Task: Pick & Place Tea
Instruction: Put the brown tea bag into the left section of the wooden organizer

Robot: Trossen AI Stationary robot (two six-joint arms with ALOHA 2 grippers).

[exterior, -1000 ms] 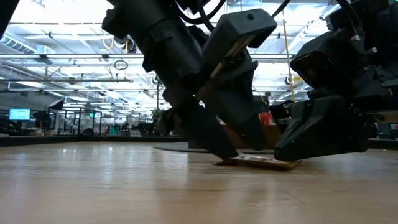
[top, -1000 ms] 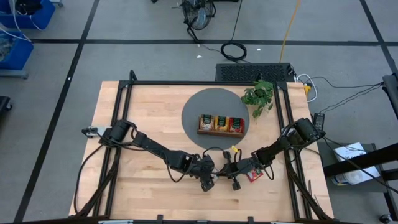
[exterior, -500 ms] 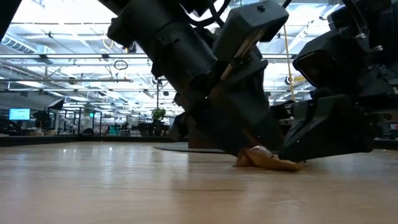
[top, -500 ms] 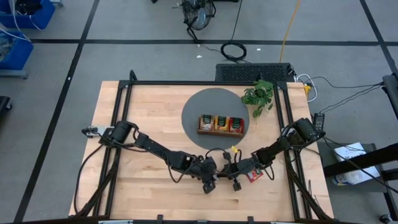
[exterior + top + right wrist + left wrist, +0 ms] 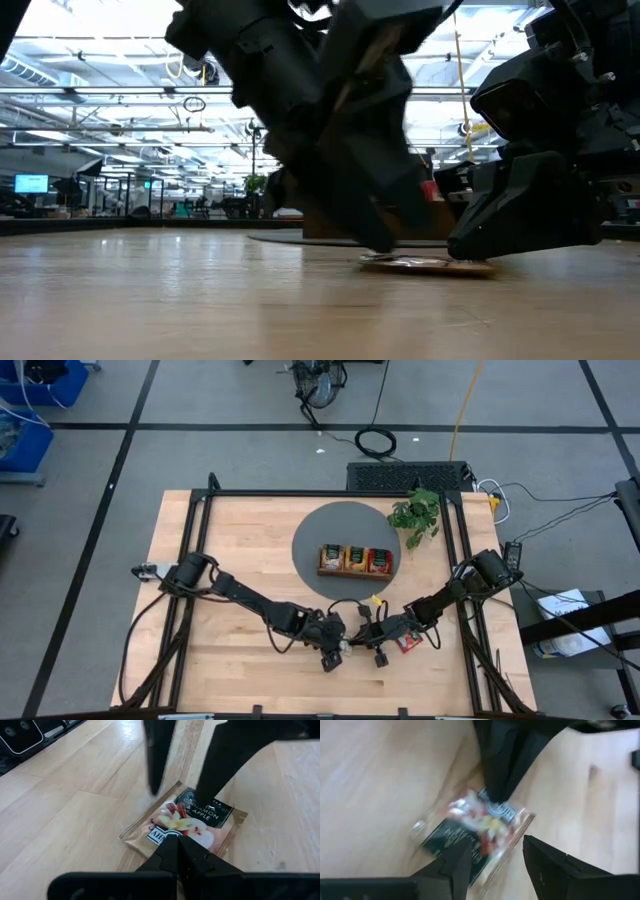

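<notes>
A beige tea packet with a dark label lies flat on the wood near the table's front edge, also seen in the low view. My left gripper is open. Its fingertips stand over the packet's far end, one by the corner and one at the edge; I cannot tell whether they touch. My right gripper is shut, with its tips on the packet's opposite end. In the high view the two grippers meet tip to tip and hide the packet. My right gripper presses its shut fingertips down on the end of the tea packet nearest to it. It comes slanting down from the table's right side. The packet lies flat on the table under the tips.
A brown three-compartment tray holding more packets sits on a grey round mat behind the grippers. A green plant stands at the mat's right. A red packet lies by the right arm. Bare wood stretches to the left.
Half a second ago the packet's end under my left gripper was humped up off the table against the fingers. It lies flat again now. My left gripper has rolled a little on the spot. My right gripper has stayed on the other end.
</notes>
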